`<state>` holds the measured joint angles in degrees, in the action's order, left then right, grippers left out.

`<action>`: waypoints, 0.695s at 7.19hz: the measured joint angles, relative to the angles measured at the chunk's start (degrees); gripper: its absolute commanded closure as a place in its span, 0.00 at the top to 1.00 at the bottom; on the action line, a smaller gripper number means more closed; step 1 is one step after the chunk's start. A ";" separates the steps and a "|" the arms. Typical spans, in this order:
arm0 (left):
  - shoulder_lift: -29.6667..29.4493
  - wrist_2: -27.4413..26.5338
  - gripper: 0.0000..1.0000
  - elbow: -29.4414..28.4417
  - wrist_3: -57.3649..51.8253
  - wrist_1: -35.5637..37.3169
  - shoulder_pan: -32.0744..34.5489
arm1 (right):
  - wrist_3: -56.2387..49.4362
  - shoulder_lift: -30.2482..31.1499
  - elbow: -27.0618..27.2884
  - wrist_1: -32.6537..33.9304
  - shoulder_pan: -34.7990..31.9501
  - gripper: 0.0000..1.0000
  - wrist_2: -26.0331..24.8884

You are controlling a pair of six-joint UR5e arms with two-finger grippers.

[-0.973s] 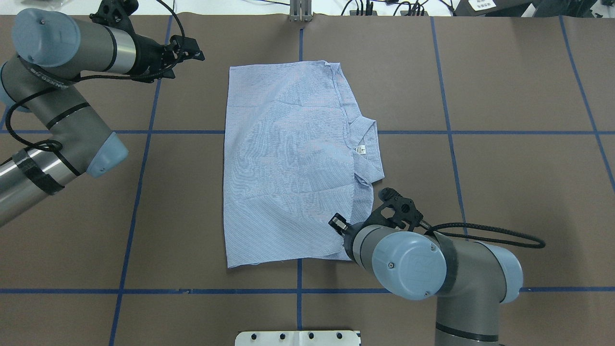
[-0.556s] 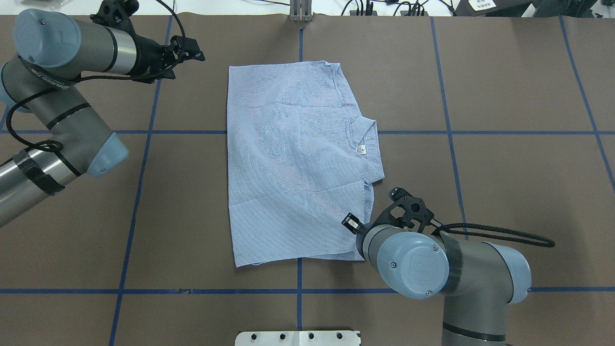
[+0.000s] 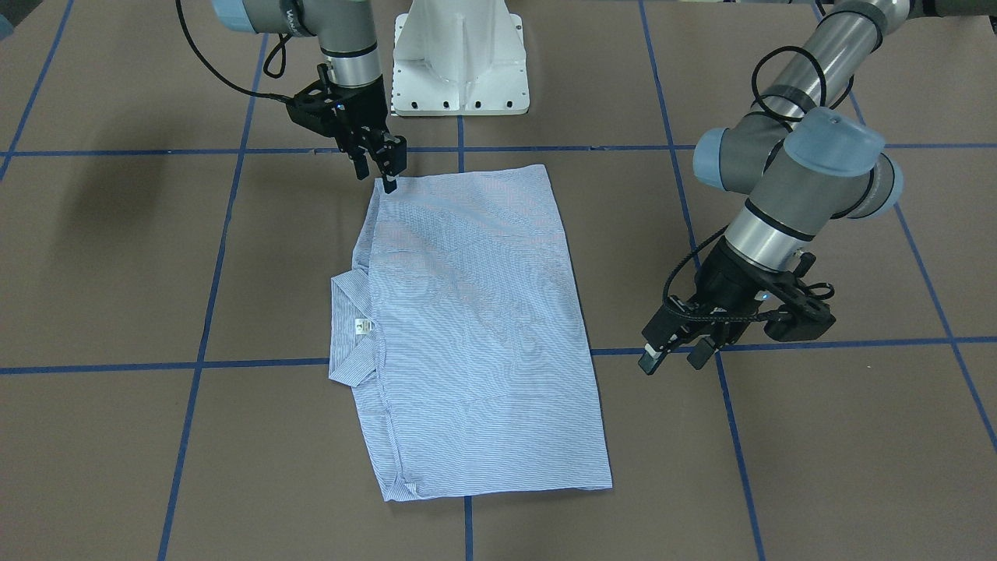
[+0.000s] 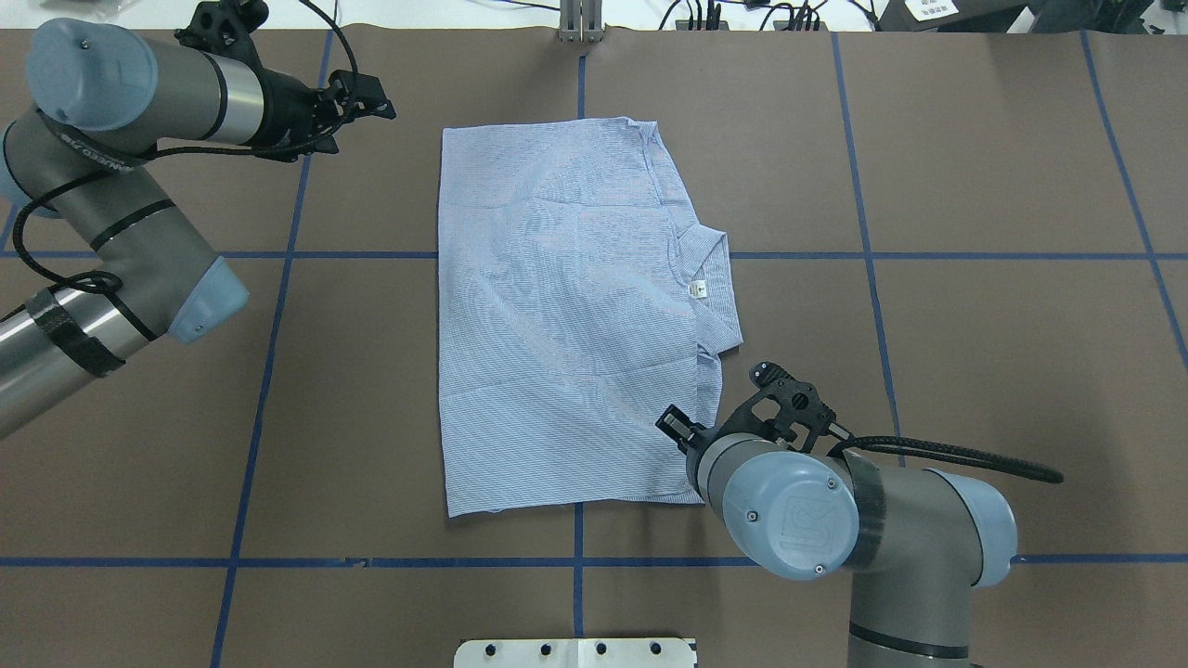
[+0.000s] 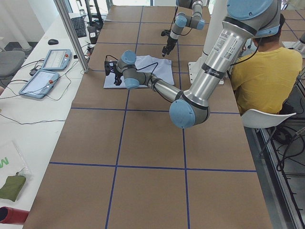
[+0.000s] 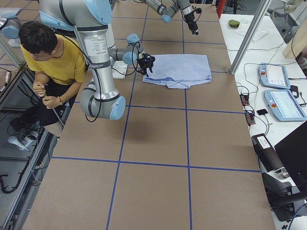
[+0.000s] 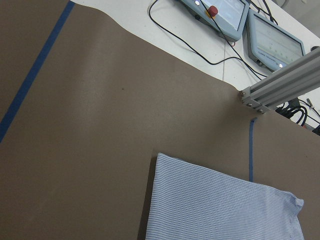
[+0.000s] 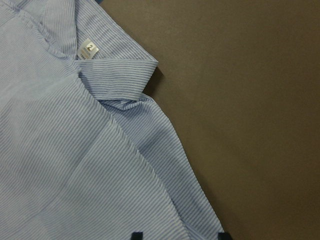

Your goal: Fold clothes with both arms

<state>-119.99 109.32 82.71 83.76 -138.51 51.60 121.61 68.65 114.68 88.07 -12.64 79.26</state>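
Shirt (image 4: 557,315) folded to a flat rectangle, collar (image 4: 710,278) protruding, further folding probably due; right gripper (image 3: 376,178) at its corner, left gripper (image 3: 674,358) apart, both spread-jawed.

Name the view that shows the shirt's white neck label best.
Right wrist-mounted: the small white neck label sits close, its 2 legible. Overhead and front-facing views show a tiny speck; side views too small, left wrist view misses it.

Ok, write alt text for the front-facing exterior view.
A folded light blue striped shirt lies flat, collar poking out on the image's left. The right gripper, open, points down at the shirt's corner near the white base; the left gripper, open, hovers over bare table beside the opposite edge.
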 measured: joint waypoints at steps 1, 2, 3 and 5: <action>-0.09 -0.04 0.97 0.00 0.00 0.00 0.00 | 3.24 0.00 -0.07 -0.08 1.12 1.00 -1.58; -0.10 -0.06 0.97 0.00 0.00 0.00 -0.01 | 7.95 0.00 -0.30 -0.34 2.58 1.00 -3.66; -0.10 -0.06 0.97 0.00 0.00 0.00 -0.01 | 12.76 0.01 -1.24 -1.81 3.74 0.98 -5.58; -0.13 -0.09 0.97 0.08 0.53 0.00 -0.01 | 17.32 0.09 -3.79 -5.97 4.25 0.91 -7.58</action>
<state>-120.11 109.23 82.79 84.29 -138.51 51.59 138.93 68.73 110.88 82.10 -8.39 71.68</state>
